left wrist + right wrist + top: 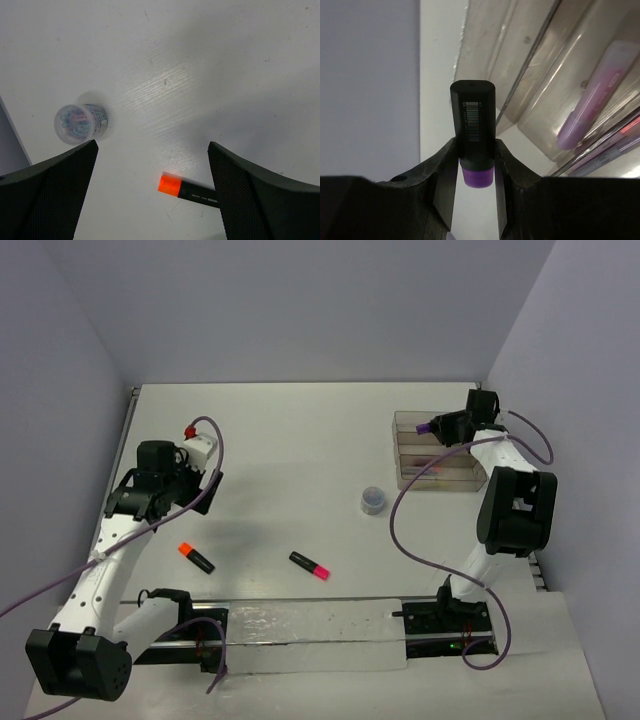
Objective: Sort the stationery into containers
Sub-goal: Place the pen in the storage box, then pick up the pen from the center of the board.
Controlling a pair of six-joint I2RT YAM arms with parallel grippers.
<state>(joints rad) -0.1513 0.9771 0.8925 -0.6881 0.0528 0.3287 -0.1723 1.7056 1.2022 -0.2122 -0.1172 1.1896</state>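
the stationery piece in hand is a purple-capped highlighter (473,125), pinched across its black barrel just above the cap by the right claw (475,146). the claw is closed only as far as the barrel allows. the capped end is pointed away from the wrist, probably so the pen can be lowered lengthwise into a slot. it is held in the air at the 10 o'clock corner of the clear tray (530,95), which stands at 2 o'clock on the counter (290,440). whether the pen is fully inside the rim line cannot be told. three long narrow compartments are seen in the tray. a lilac marker (595,95) lies in one, and thin sticks (626,136) lie in the next one over.

the left claw (152,145) is spread fully and nothing is held. it hovers over the counter at about 9 o'clock, with an orange-capped highlighter (187,190) lying flat below, toward 5 o'clock of the gap. this is judged to be a line-up for the next pick. a pink-capped highlighter (310,564) lies loose near 6 o'clock. a small round tub (373,499) stands well apart from it, between the pens and the tray.
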